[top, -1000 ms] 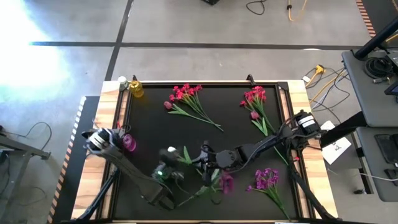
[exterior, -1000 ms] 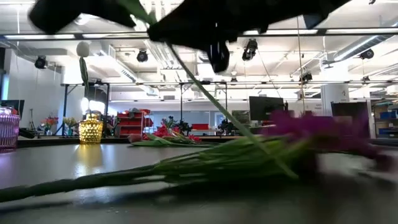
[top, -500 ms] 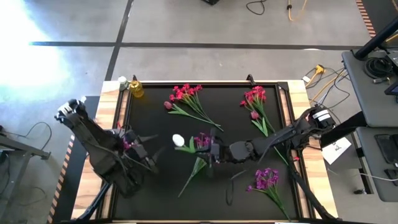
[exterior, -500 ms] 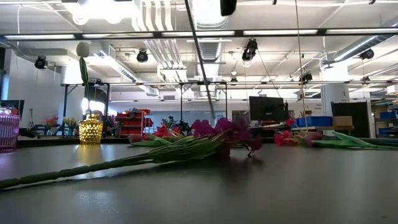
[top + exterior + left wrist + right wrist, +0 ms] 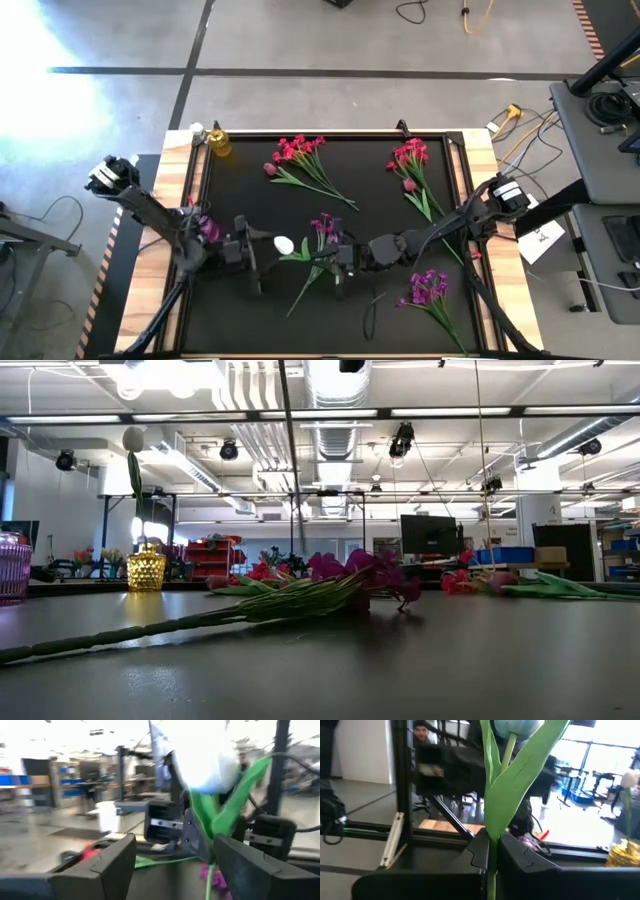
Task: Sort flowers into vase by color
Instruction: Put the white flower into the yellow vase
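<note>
The right gripper (image 5: 343,257) is pinching the stem of a white tulip (image 5: 285,244) and holding it up over mid-table, while the left gripper (image 5: 252,258) is waiting close by with fingers spread wide. Most sorting is, I think, still waiting: two red-pink bunches (image 5: 298,152) are lying toward the far edge, purple bunches (image 5: 428,288) nearer. The purple vase (image 5: 206,228) and gold vase (image 5: 219,144) are standing along the left rim, leaving open room between.

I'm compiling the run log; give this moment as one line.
right gripper: shut on white tulip stem | left gripper: open beside tulip | purple bunch: on table
</note>
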`<state>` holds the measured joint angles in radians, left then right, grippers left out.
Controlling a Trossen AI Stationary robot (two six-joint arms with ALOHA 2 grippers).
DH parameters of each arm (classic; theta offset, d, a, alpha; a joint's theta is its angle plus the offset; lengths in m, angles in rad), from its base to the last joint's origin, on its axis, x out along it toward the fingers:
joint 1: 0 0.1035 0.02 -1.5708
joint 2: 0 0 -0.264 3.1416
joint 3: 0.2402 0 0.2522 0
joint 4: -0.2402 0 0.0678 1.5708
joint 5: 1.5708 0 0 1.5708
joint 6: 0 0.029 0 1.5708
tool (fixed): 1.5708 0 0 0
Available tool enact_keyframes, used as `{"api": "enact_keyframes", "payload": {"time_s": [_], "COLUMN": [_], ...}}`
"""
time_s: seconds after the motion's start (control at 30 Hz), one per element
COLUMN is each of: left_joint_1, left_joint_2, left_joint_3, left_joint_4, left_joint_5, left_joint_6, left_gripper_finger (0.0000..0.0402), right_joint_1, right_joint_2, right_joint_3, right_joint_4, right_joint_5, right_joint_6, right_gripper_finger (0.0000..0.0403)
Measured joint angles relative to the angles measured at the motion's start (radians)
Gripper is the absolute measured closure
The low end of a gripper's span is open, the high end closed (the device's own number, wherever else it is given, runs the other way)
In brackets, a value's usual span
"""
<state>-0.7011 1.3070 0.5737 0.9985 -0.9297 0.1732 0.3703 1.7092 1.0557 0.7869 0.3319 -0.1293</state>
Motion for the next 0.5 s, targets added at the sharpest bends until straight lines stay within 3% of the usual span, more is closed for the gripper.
{"api": "enact_keyframes", "payload": {"time_s": [0.1, 0.3, 0.4, 0.5], "left_joint_1": [0.064, 0.161, 0.172, 0.172], "left_joint_2": [0.001, 0.049, 0.075, 0.083], "left_joint_3": [-0.025, 0.016, 0.060, 0.104], "left_joint_4": [0.038, 0.044, 0.008, -0.080], "left_joint_5": [0.184, 0.434, 0.448, 0.359], "left_joint_6": [-0.076, -0.105, -0.105, -0.103], "left_gripper_finger": [0.0153, 0.0153, 0.0154, 0.0170], "right_joint_1": [-0.002, -0.015, -0.017, -0.017], "right_joint_2": [0.000, 0.000, 0.000, 0.000], "right_joint_3": [0.000, 0.000, 0.000, 0.000], "right_joint_4": [0.018, 0.014, 0.011, 0.011], "right_joint_5": [0.006, 0.012, 0.047, 0.090], "right_joint_6": [-0.013, 0.016, 0.019, 0.014], "right_gripper_finger": [0.0390, 0.0390, 0.0390, 0.0390]}}
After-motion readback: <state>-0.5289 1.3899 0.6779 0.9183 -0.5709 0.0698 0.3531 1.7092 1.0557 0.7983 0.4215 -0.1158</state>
